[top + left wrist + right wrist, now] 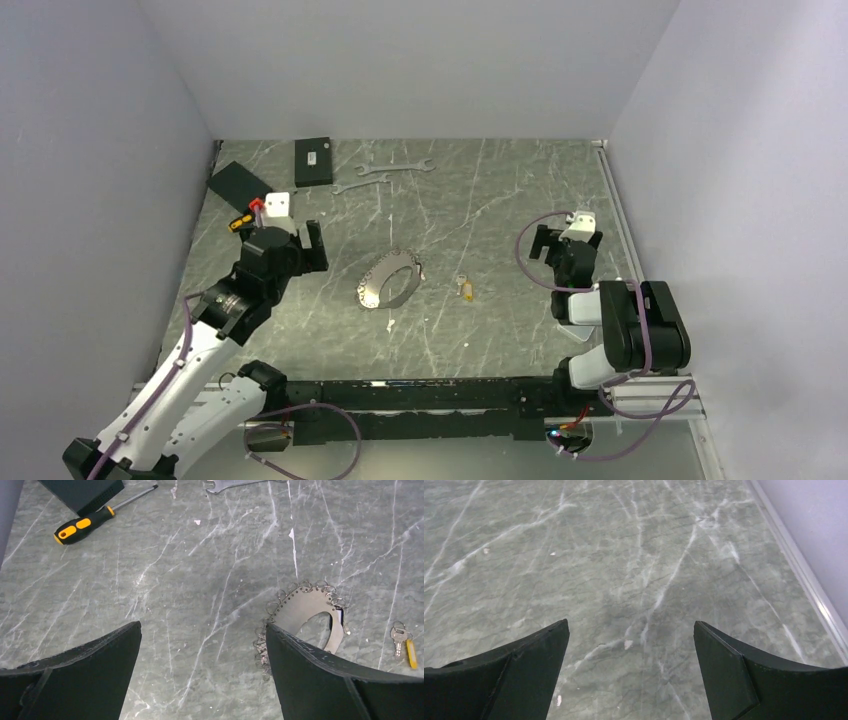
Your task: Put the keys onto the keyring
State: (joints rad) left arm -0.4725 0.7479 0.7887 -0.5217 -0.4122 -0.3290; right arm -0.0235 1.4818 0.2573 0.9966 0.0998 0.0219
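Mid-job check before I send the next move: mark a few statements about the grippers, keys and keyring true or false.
1. The left gripper and the right gripper are both open and empty. True.
2. The keys hang on the keyring. False: they lie on the table apart from it, to its right in the top view.
3. A yellow-and-black screwdriver lies on the table. True.
4. The right wrist camera shows the keys between its fingers. False: only tabletop shows there.

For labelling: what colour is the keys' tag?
The tag is yellow; left wrist view shows it best.
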